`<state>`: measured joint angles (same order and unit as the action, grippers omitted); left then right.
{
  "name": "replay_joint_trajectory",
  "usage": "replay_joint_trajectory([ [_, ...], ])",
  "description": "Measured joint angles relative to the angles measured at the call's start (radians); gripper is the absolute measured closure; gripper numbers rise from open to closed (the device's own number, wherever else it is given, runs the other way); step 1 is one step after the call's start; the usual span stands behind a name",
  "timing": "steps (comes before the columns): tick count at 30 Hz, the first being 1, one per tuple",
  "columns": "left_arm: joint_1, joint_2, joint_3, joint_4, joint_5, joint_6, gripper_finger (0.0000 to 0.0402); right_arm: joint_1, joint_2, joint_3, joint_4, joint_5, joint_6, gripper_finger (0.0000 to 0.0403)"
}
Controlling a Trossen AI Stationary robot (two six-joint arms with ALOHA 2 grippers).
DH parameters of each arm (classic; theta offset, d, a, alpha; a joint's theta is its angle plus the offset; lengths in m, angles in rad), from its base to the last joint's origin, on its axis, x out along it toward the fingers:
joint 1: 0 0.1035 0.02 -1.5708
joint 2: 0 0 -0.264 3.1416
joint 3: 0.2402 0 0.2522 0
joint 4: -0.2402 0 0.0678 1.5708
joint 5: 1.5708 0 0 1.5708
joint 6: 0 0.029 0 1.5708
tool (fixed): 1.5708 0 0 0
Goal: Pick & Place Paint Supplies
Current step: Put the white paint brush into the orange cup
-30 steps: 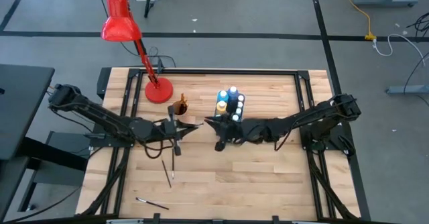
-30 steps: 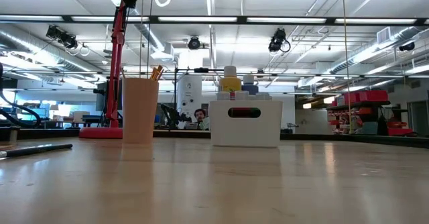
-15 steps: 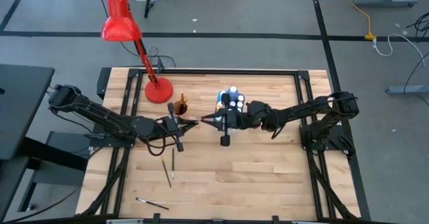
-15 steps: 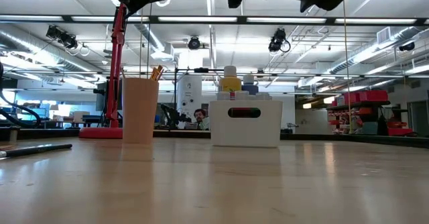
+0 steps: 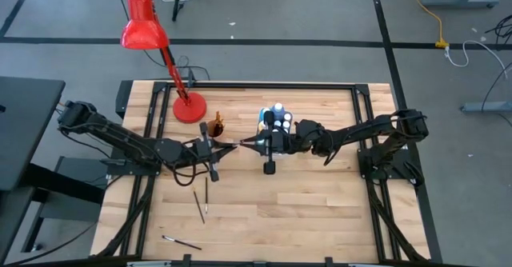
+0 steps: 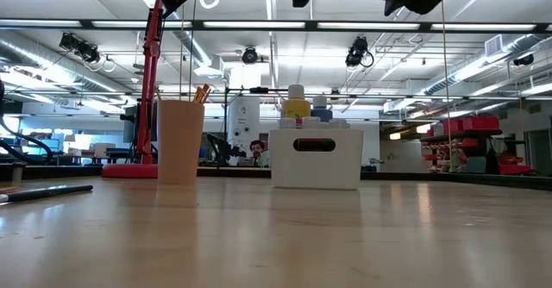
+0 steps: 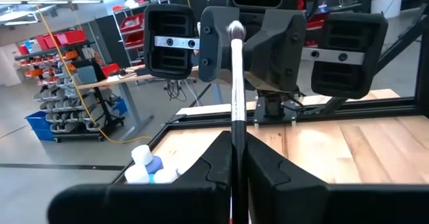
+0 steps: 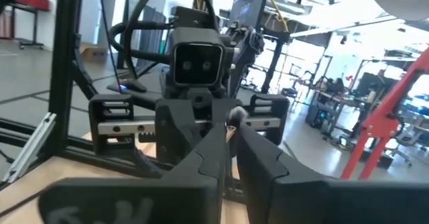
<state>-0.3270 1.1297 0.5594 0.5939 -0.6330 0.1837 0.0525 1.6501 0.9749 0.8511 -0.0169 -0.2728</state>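
- High view is showing a pale butcher-block table [image 5: 264, 211] with a black metal frame, sitting on a grey floor crossed by dark tape lines; a glossy red desk lamp [image 5: 144, 29] is standing on its round base at the table's 11 o'clock corner.
- Low view is looking across smooth blond wood into a bright workshop with ceiling ducts and shelving (a person is sitting far behind the table).
- A white, boxy bin [image 6: 316, 159] with a slot handle is holding white-capped paint bottles [image 5: 276, 119]; a tan cylindrical cup [image 6: 180, 140] with brush handles poking out is standing at its 9 o'clock.
- Three thin loose brushes [image 5: 200, 203] are lying toward the table's 7 o'clock.
- Left gripper [image 7: 236, 174] is clamping a slim dark-handled brush [image 7: 235, 83], its fingers pinched onto the handle and the soft rounded tuft pointing at the other arm.
- Right gripper [image 8: 230, 153] is facing it over the table's centre, fingers nearly together about the tuft end; whether they are gripping it I cannot tell.
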Motion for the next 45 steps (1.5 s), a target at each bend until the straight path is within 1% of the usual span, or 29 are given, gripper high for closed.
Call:
replay_joint_trajectory([
  [6, 0.008, 0.0, 0.0, 0.003, 0.005, -0.001, 0.0382, -0.001, 0.0, 0.0, 0.008, -0.017, 0.003, 0.0375],
  [10, 0.015, 0.0, 0.001, 0.005, 0.004, -0.004, 0.0377, -0.001, 0.001, 0.0, 0.021, -0.017, 0.006, 0.0375],
  [13, 0.015, 0.0, 0.001, 0.006, 0.001, 0.014, 0.0379, -0.001, 0.002, 0.0, 0.027, -0.014, 0.049, 0.0369],
  [17, 0.017, 0.0, 0.0, -0.003, -0.004, 0.019, 0.0383, 0.001, 0.0, 0.0, 0.049, 0.029, 0.093, 0.0348],
  [22, 0.016, 0.001, 0.0, -0.001, -0.017, 0.023, 0.0377, -0.001, 0.0, 0.0, 0.058, -0.039, 0.098, 0.0311],
  [28, 0.017, 0.001, 0.0, 0.01, -0.01, 0.017, 0.0382, -0.004, 0.0, 0.0, 0.058, -0.045, 0.086, 0.0268],
  [31, 0.024, 0.002, 0.0, 0.027, -0.006, 0.014, 0.0377, -0.009, 0.0, 0.0, 0.059, -0.045, 0.094, 0.0258],
  [34, 0.031, 0.019, -0.001, 0.046, -0.011, 0.014, 0.0379, -0.014, 0.009, 0.0, 0.074, -0.029, 0.102, 0.0259],
  [38, 0.045, 0.043, 0.0, 0.066, 0.003, 0.032, 0.0383, -0.024, 0.027, 0.003, 0.1, -0.031, 0.118, 0.0273],
  [41, 0.049, 0.057, 0.0, 0.074, -0.016, 0.038, 0.0378, -0.026, 0.031, 0.002, 0.079, -0.025, 0.119, 0.0287],
  [45, 0.048, 0.068, 0.0, 0.107, -0.01, 0.059, 0.0379, -0.026, 0.031, 0.002, 0.087, -0.024, 0.115, 0.0316],
])
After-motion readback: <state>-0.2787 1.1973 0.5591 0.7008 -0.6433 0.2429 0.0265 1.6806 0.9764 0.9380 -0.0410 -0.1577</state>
